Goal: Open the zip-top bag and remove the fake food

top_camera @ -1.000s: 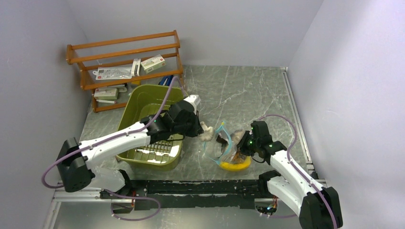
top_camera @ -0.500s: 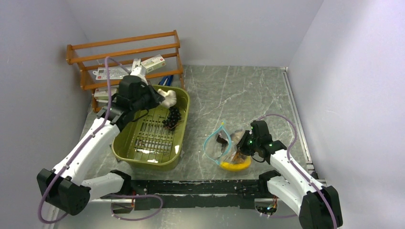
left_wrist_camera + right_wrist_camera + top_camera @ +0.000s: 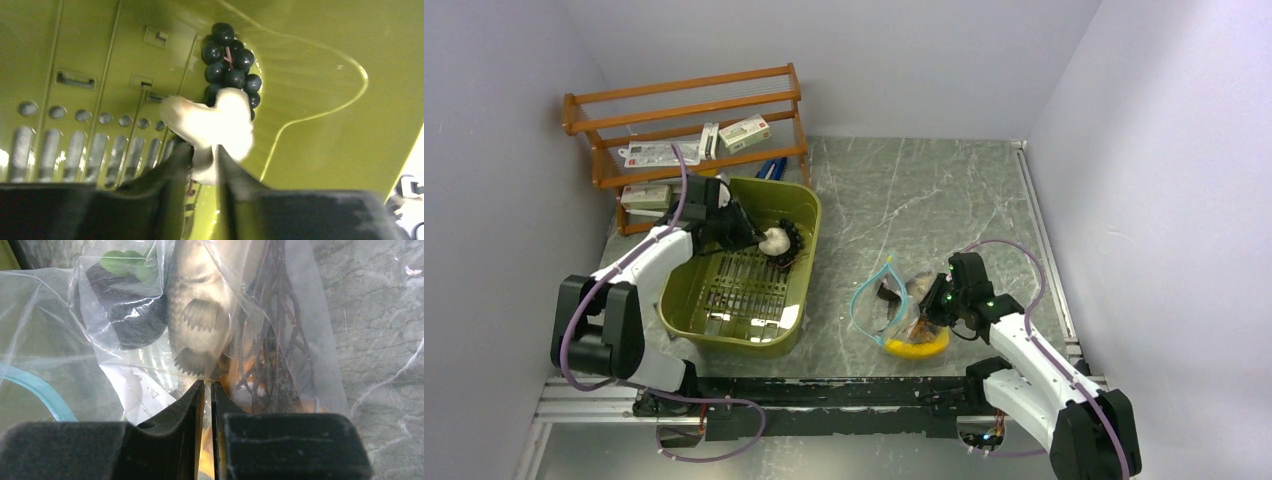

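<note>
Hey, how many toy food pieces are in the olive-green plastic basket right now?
2: the dark purple grape bunch lies by the basket's wall; the white mushroom is beside it, between the left tool's fingers. More may be hidden.

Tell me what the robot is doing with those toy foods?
It is emptying toy food out of a bag. The left gripper holds the white mushroom by its stem, low inside the green bin, right beside the purple grapes lying there. The right gripper pinches the clear zip-top bag on the table. The fish is inside the bag, not yet taken out.
</note>
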Controlling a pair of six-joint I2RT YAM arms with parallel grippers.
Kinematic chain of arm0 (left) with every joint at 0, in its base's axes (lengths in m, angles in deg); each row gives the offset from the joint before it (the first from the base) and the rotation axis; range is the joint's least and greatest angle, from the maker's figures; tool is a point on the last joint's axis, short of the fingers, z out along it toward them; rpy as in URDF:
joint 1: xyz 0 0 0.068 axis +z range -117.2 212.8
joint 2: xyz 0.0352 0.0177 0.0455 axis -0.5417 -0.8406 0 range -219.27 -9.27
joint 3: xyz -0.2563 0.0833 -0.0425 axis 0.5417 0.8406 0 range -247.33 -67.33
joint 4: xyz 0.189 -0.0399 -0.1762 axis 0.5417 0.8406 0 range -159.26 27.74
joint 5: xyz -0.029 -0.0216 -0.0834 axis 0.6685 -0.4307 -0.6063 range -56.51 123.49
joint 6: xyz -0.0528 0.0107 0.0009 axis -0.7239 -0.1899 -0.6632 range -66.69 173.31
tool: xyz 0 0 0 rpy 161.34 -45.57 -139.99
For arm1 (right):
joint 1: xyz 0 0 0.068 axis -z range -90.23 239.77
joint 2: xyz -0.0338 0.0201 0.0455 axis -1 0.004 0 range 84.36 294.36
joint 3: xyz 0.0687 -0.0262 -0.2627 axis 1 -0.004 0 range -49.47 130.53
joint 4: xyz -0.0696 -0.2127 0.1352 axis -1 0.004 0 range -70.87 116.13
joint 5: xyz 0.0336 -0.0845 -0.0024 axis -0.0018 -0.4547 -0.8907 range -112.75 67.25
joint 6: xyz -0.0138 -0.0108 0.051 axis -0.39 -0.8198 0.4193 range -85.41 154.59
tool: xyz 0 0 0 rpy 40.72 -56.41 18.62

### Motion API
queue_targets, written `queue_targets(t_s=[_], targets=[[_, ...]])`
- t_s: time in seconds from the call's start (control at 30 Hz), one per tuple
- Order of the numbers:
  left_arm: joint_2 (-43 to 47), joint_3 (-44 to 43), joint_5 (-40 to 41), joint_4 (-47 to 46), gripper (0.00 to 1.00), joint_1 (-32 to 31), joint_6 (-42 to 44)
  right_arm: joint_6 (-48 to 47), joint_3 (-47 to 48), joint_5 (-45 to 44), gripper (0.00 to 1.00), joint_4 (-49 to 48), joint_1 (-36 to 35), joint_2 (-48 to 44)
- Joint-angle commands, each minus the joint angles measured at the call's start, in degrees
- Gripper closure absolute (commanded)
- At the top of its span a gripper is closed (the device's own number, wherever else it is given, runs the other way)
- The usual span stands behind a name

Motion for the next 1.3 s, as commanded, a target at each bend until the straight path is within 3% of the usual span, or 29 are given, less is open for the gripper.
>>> queue_targets(t_s=[0.0, 0.03, 0.27, 0.47, 0.6, 0.67, 0.73, 0.93, 1.13, 1.27], targets=[[-0.79, -3.69, -1.58, -2.20, 0.51, 0.88, 1.85, -0.43, 0.17, 0.68, 0.88, 0.87, -0.19, -1.00], [-0.45, -3.67, -0.98, -1.81, 0.45, 0.94, 2.26, -0.52, 0.13, 0.61, 0.88, 1.01, -0.17, -1.12], [5.75, -2.88, 2.89, 1.57, 0.22, 1.56, 2.70, -0.41, 0.74, 0.83, 0.87, 0.88, -0.18, -1.10], [11.88, -5.87, 4.17, 5.68, 0.15, 1.56, 2.39, -0.63, 1.33, 1.00, 0.87, 0.83, -0.22, -0.88], [15.07, -6.85, -4.74, 1.97, 0.20, 0.71, 2.07, -0.45, 1.19, 0.92, 0.87, 0.40, -0.17, -1.64], [16.29, -7.27, -4.87, -0.37, 0.20, -2.81, 2.83, -0.37, 1.08, 0.71, 0.87, -0.20, -0.17, -1.63], [16.04, -9.12, -1.71, -0.45, 0.21, -10.19, 5.14, -0.20, 1.25, 0.25, 0.87, -0.26, -0.18, -0.87], [8.78, -13.64, -2.16, 0.57, 0.29, -26.95, 7.45, 0.72, 1.62, -0.11, 0.88, 0.23, -0.24, -2.19], [-0.79, -16.39, -1.36, 2.14, 0.35, -37.89, 6.68, 0.65, 3.79, -1.75, 0.85, 4.25, -0.18, -7.72], [-6.20, -19.09, 0.08, 2.83, 0.39, -41.84, 5.67, 0.56, 5.65, -2.32, 0.85, 6.72, -0.19, -9.04]])
